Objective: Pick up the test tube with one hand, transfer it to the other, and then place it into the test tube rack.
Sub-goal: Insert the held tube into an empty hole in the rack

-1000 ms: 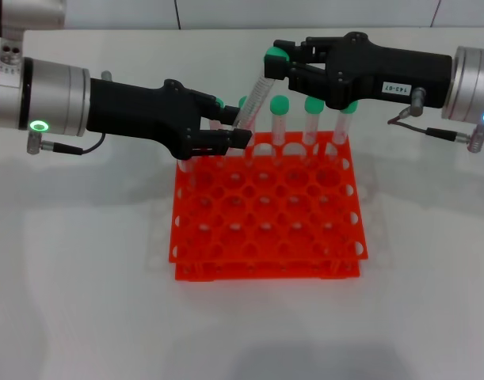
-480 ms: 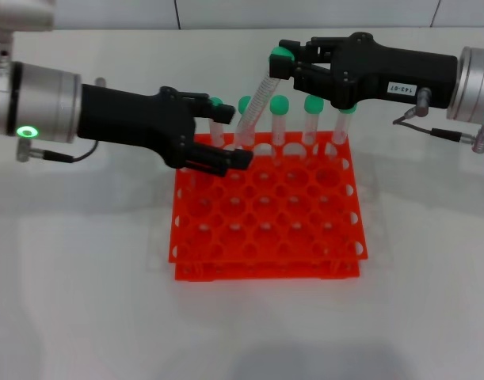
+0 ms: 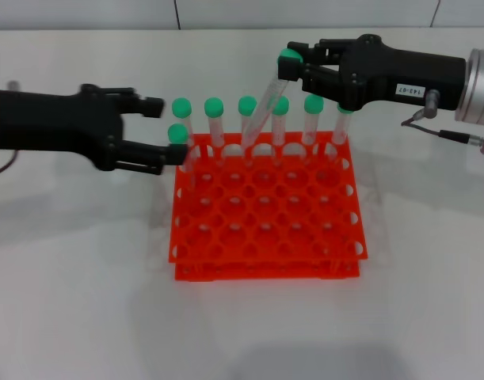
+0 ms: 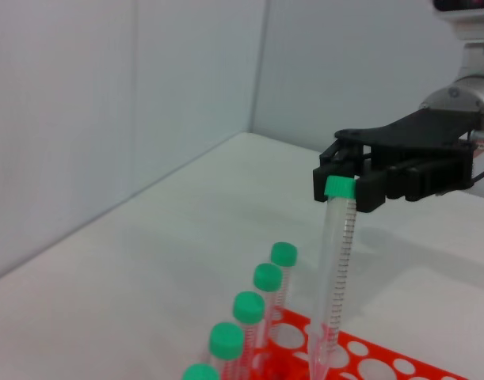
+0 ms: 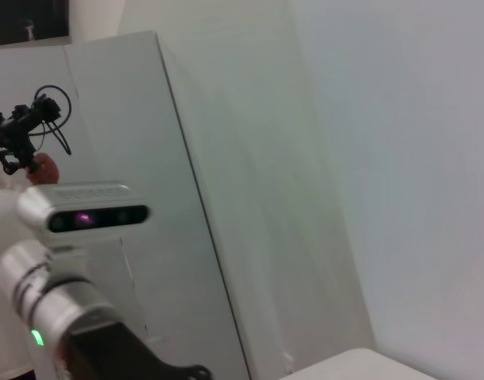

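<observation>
head camera looks down on the rack (image 3: pixel 265 214) – left wrist shares it (image 4: pixel 368 366).

black left claw (image 3: pixel 156 131), white-labelled black right claw (image 3: pixel 293 67), silver wrist

One piece of printed text shows. In the head view, at the upper right of the frame, a small white label (image 3: pixel 409 91) sits on the black body of the right claw (image 3: pixel 293 65). Its dark characters appear upside down and seem to read "143-07", though the digits are not certain. In the left wrist view, the test tube (image 4: pixel 334 273) carries fine graduation marks along its side, with no numbers legible.
</observation>
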You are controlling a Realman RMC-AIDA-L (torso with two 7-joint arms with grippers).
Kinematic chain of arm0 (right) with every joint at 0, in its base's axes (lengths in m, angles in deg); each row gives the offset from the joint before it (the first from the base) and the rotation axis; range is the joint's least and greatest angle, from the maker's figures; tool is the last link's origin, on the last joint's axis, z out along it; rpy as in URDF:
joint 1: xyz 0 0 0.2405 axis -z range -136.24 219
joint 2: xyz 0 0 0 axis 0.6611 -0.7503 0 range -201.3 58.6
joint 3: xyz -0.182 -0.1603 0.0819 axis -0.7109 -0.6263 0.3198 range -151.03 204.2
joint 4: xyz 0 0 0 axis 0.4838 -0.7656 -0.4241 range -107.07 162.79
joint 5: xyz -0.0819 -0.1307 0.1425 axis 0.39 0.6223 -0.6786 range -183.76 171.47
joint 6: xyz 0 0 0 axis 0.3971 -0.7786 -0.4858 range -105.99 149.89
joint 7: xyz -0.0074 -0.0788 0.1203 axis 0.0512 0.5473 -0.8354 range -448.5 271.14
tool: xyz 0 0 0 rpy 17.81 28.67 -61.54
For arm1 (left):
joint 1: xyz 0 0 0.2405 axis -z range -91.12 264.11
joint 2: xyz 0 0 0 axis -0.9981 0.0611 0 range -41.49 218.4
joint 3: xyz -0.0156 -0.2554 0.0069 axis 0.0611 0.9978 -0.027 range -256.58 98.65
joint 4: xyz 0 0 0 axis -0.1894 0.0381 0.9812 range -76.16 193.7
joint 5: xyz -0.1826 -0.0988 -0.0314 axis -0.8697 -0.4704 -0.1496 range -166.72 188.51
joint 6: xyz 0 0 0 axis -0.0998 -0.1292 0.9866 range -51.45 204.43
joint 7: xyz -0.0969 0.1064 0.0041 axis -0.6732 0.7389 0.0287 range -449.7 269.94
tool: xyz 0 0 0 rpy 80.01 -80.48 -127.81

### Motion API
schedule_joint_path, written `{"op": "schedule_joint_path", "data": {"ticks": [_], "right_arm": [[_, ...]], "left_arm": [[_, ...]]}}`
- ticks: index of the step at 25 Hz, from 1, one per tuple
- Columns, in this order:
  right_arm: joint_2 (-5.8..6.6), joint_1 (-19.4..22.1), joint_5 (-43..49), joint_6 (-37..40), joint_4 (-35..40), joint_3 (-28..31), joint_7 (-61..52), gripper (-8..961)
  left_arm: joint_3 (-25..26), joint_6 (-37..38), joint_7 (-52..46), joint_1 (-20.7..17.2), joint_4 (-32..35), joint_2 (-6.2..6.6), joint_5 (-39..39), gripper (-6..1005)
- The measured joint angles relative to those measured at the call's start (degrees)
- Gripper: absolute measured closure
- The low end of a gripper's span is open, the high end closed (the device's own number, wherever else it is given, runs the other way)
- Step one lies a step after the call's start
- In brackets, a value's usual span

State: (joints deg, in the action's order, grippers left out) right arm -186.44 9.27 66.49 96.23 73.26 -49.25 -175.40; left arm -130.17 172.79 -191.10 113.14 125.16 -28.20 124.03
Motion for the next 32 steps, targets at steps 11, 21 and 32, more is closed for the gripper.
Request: {"op": "schedule_joint_path", "data": {"ticks": [11, 21, 32], "right_arm": [[0.79, 0.55, 0.72, -0.07, 0.28, 0.61, 0.08, 651], [1.01, -2.11, 2.18, -0.61, 0.66, 0.60, -0.02, 642], [1.11, -3.55, 2.72, -0.89, 0.65, 0.60, -0.25, 632]], "left_arm": [[0.05, 1.82, -7.72, -11.22, 21.79, -2.25, -0.61, 106], [3.28, 1.87, -6.38, -18.54, 23.10, -2.60, -2.91, 106], [10.28, 1.80, 12.18, -20.45, 6.00, -2.61, -8.23, 106]]}}
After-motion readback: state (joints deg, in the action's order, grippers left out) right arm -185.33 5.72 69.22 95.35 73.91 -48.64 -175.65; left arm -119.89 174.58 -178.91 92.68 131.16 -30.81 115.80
